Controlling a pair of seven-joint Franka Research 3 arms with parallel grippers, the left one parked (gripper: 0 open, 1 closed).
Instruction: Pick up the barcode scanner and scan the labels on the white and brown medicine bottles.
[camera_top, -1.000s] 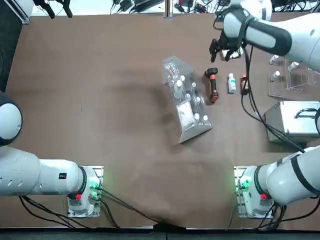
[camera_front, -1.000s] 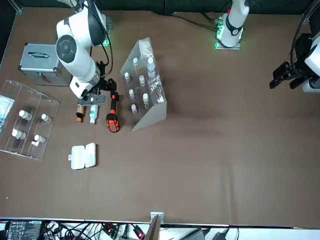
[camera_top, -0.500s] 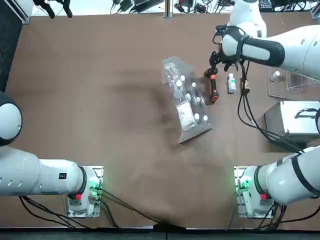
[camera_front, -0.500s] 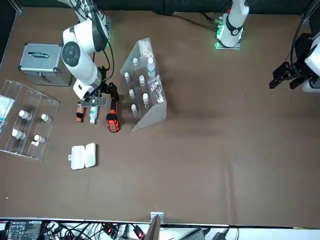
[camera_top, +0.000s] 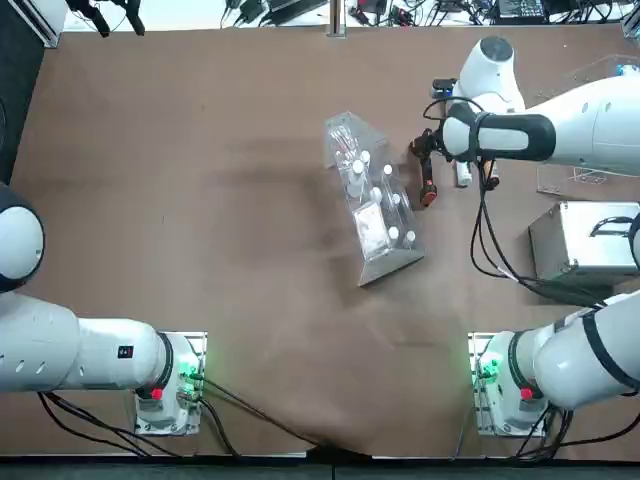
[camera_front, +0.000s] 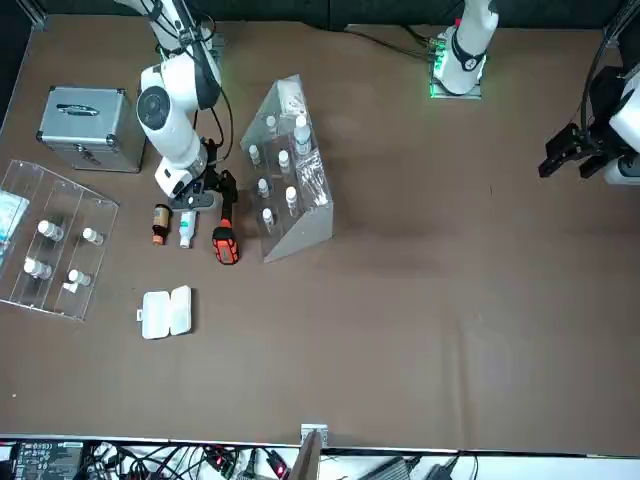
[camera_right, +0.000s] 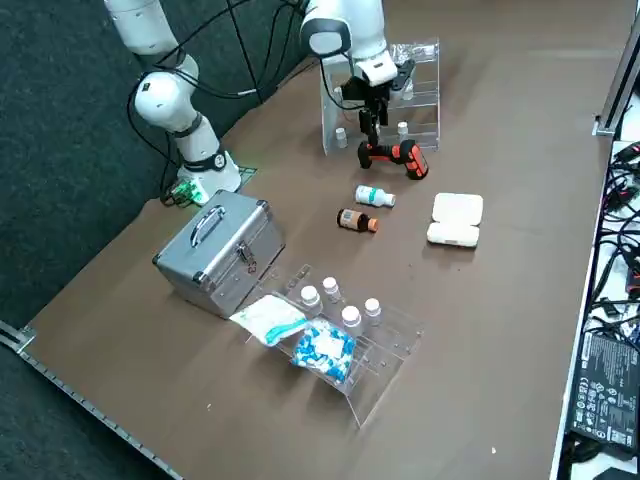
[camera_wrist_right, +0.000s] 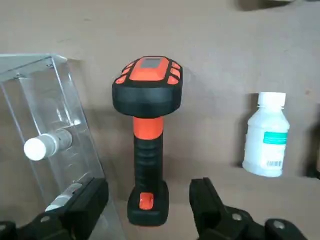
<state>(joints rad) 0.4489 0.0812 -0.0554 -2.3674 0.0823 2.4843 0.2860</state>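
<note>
The barcode scanner (camera_wrist_right: 147, 125), black with orange parts, lies flat on the brown table (camera_top: 200, 200) beside the clear rack; it also shows as the scanner (camera_front: 225, 238) (camera_right: 395, 153) (camera_top: 428, 190). My right gripper (camera_wrist_right: 149, 191) hangs open over the butt end of its handle, one finger on each side, holding nothing. The same gripper (camera_front: 222, 186) (camera_right: 372, 125) (camera_top: 425, 150) sits at the scanner's robot-side end. The white bottle (camera_wrist_right: 266, 140) (camera_front: 186, 228) (camera_right: 372, 196) lies right of the scanner. The brown bottle (camera_front: 160, 222) (camera_right: 353, 220) lies beside it.
A clear slanted rack of white-capped vials (camera_top: 370, 200) (camera_front: 285, 170) stands close on the scanner's other side. A metal case (camera_top: 585, 240) (camera_right: 220, 250), a clear tray with vials (camera_front: 50, 240) (camera_right: 340, 330) and a small white box (camera_front: 167, 312) lie around.
My right gripper has dropped down over the scanner's handle end. Scanner and bottles have stayed where they were.
</note>
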